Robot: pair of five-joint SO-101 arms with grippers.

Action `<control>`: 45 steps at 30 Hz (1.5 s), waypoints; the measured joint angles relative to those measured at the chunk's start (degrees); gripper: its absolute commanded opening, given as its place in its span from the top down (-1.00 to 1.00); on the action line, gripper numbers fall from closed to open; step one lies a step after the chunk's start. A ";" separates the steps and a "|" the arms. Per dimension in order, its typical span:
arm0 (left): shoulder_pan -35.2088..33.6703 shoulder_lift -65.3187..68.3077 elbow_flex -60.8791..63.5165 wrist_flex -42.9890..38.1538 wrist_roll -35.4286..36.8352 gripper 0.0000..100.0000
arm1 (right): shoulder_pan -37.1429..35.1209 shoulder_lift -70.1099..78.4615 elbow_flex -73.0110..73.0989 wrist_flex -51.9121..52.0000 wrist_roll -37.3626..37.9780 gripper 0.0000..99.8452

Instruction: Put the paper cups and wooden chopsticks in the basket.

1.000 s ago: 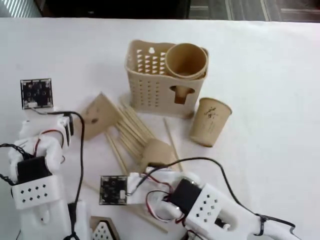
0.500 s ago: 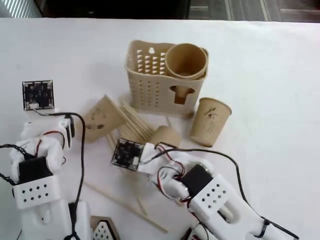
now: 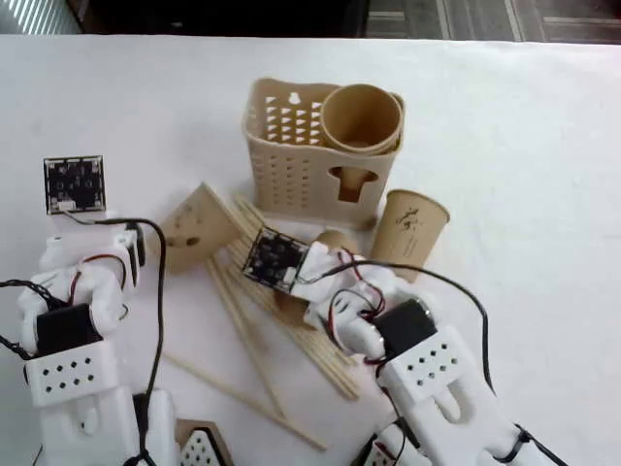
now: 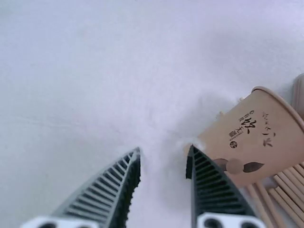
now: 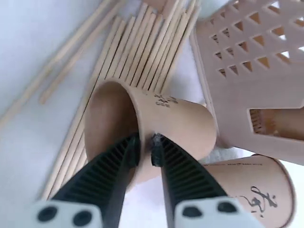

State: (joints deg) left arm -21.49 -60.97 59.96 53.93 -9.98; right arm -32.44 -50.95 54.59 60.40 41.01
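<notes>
Right hand (image 5: 144, 142) clamped one wall of a tipped paper cup (image 5: 180, 126) over the chopsticks (image 5: 142, 52), its base toward the basket (image 5: 256, 61) just beyond on the far side; left hand (image 4: 164, 159), parted and empty, sat farther left

Paper cup (image 5: 175, 123): matt brown paper, smooth. Chopsticks (image 5: 142, 52): bare pale wood. Basket (image 3: 291, 175): beige perforated plastic, matt. Worktop (image 3: 524, 116): white, matt, faintly textured. Right pincer (image 5: 144, 142): black ribbed plastic.

The right gripper (image 5: 145, 142) clamps a paper cup (image 5: 183, 124).
</notes>
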 measured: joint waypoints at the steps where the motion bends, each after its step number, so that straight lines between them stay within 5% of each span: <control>1: 0.00 0.00 0.00 0.00 0.00 0.66 | 1.14 0.00 -1.05 0.26 0.35 0.96; 22: 0.00 0.00 6.77 -5.10 4.04 0.66 | 3.87 0.18 -40.35 26.20 0.62 0.96; 35: 0.00 0.00 10.99 -10.29 4.22 0.66 | 4.40 -0.09 -55.91 19.60 -12.40 0.96; 45: 0.00 0.00 11.08 -10.73 4.22 0.66 | 15.74 12.40 -56.09 7.91 -17.93 0.96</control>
State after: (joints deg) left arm -21.49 -60.97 71.03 43.21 -5.76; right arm -16.70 -38.55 -1.49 68.31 23.08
